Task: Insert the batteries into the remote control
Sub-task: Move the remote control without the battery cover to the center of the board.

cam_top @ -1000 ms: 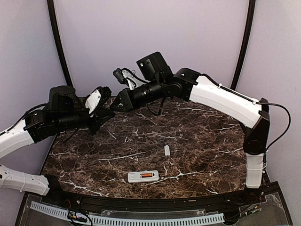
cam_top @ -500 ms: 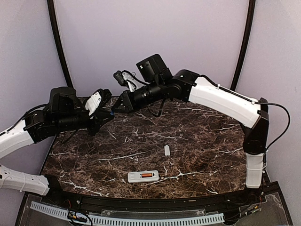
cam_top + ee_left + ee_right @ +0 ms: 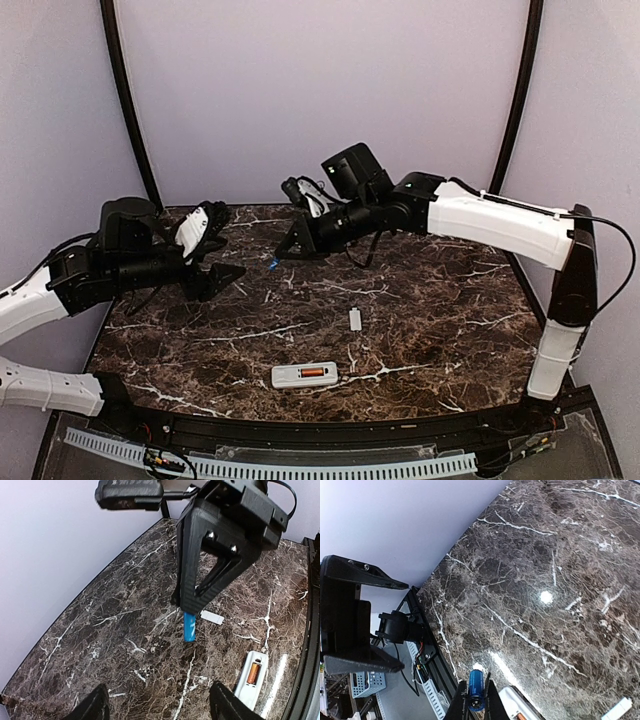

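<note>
Our right gripper [image 3: 285, 252] pinches the blue battery [image 3: 189, 626] by its end, aloft at eleven o'clock from the remote control [image 3: 304, 375]; our left gripper [image 3: 160, 710] gapes empty. We fear so thin a grip may let it slip.

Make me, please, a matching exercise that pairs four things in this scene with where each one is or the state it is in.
Things:
1. blue battery
2. orange battery
3. small white piece
4. left jaws

States:
A. open, holding nothing
B. seated in the remote control
C. lying loose on the table
D. gripped by the shut right jaws

Pairs: 1-D; 2-B; 3-C; 4-A
</note>
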